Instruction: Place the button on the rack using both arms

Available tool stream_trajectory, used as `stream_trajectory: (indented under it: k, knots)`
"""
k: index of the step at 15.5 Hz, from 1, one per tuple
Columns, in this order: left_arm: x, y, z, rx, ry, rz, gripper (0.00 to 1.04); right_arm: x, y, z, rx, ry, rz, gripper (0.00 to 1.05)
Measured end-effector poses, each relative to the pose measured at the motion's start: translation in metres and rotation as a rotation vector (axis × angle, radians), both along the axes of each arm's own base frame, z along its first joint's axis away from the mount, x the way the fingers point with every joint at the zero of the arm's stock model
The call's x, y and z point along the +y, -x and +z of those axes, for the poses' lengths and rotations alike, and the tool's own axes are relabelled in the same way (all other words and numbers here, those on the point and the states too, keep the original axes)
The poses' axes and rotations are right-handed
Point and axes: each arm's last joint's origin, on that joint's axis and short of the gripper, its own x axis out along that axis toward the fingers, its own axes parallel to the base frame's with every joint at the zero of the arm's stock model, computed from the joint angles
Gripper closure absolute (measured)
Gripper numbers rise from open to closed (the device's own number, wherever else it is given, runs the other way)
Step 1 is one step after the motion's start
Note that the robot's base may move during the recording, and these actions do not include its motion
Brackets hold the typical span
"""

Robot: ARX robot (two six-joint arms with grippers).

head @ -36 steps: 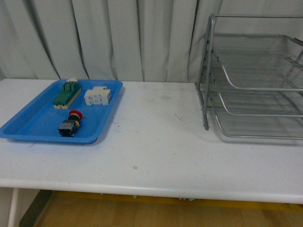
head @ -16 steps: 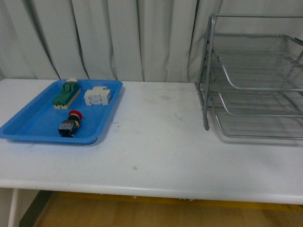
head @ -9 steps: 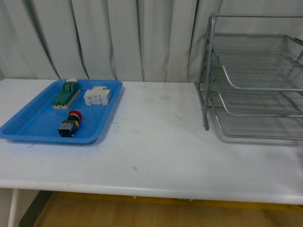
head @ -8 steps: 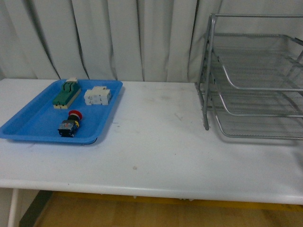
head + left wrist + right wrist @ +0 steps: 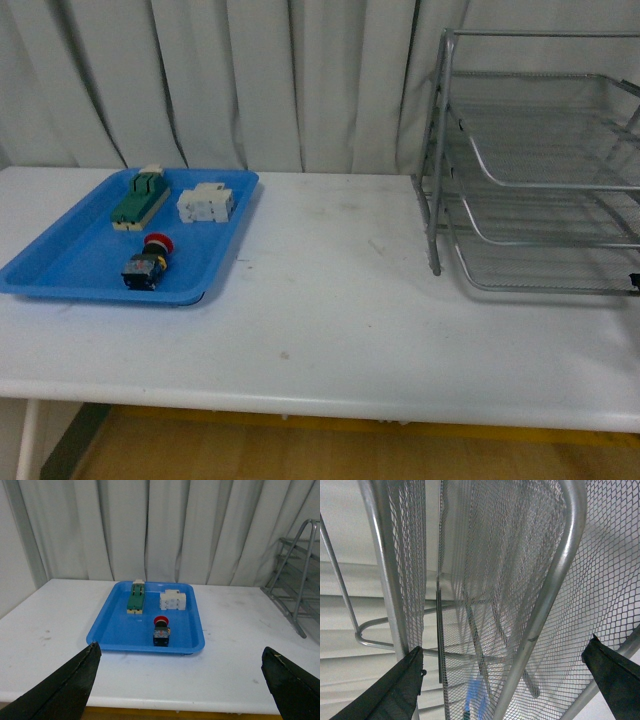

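Observation:
The button [image 5: 150, 262], a red cap on a dark body, lies on its side in the near part of the blue tray [image 5: 60, 268] at the table's left. In the left wrist view the button [image 5: 161, 630] is well ahead of my left gripper [image 5: 181, 647], which is open, empty and above the table's near edge. The silver wire-mesh rack [image 5: 540, 180] stands at the right. My right gripper [image 5: 506, 644] is open and empty, right up against the rack's mesh [image 5: 520, 580]. In the front view only a dark sliver [image 5: 634, 282] of it shows beside the bottom tier.
In the blue tray [image 5: 120, 630] also lie a green-topped beige block [image 5: 140, 200] and a white blocky component [image 5: 206, 204]. Between tray and rack is the bare white table [image 5: 330, 290]. Grey curtains hang behind. The table's front edge is close.
A dark sliver of the right arm has come into the front view at the right edge by the rack's bottom tier. Button, tray and rack have not moved.

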Motion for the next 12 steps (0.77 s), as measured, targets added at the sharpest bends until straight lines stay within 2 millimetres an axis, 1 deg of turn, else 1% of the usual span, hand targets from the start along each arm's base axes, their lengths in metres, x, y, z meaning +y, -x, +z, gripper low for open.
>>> stream_trajectory:
  k: [3, 6, 9, 10, 11, 12]
  knots:
    - [0.000, 0.000, 0.000, 0.000, 0.000, 0.000, 0.07, 0.003, -0.001, -0.003, 0.002, 0.003, 0.008, 0.06]
    - [0.000, 0.000, 0.000, 0.000, 0.000, 0.000, 0.07, 0.007, -0.006, -0.010, 0.014, 0.005, 0.020, 0.06]
    - [0.000, 0.000, 0.000, 0.000, 0.000, 0.000, 0.07, 0.007, -0.009, -0.011, 0.008, 0.009, 0.020, 0.07]
    - [0.000, 0.000, 0.000, 0.000, 0.000, 0.000, 0.07, 0.008, -0.010, -0.012, 0.007, 0.010, 0.022, 0.09]
    - [0.000, 0.000, 0.000, 0.000, 0.000, 0.000, 0.07, 0.008, -0.015, -0.011, -0.007, 0.018, 0.021, 0.17]
    - [0.000, 0.000, 0.000, 0.000, 0.000, 0.000, 0.07, 0.007, -0.019, -0.011, -0.016, 0.026, 0.018, 0.30]
